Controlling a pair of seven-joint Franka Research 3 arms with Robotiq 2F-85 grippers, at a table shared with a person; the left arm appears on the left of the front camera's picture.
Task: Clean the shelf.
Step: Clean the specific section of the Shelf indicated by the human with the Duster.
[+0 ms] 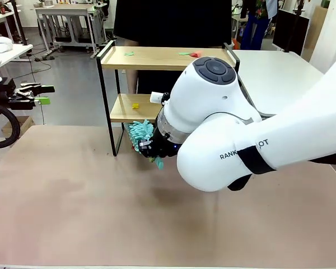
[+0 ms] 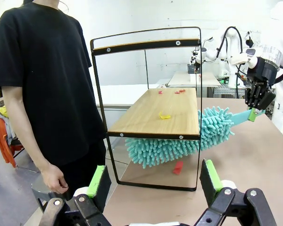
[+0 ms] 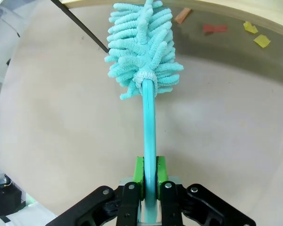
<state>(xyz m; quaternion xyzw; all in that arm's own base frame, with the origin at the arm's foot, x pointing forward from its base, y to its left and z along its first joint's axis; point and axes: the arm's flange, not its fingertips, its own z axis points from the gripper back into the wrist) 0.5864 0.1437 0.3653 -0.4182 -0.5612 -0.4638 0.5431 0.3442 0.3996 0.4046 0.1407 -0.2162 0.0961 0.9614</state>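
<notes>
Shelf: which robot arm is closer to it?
Right. The right tool holds a duster just in front of the shelf; the left tool sits open, far off to its left.

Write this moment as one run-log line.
left gripper: open, apart from shelf | right gripper: shut on duster | duster head: under lower board | scraps: on both boards

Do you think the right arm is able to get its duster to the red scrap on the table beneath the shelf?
Probably yes. The right fingers hold the duster, whose head is under the lower board of the shelf, close beside the red scrap, and nothing seems to stand between them.
</notes>
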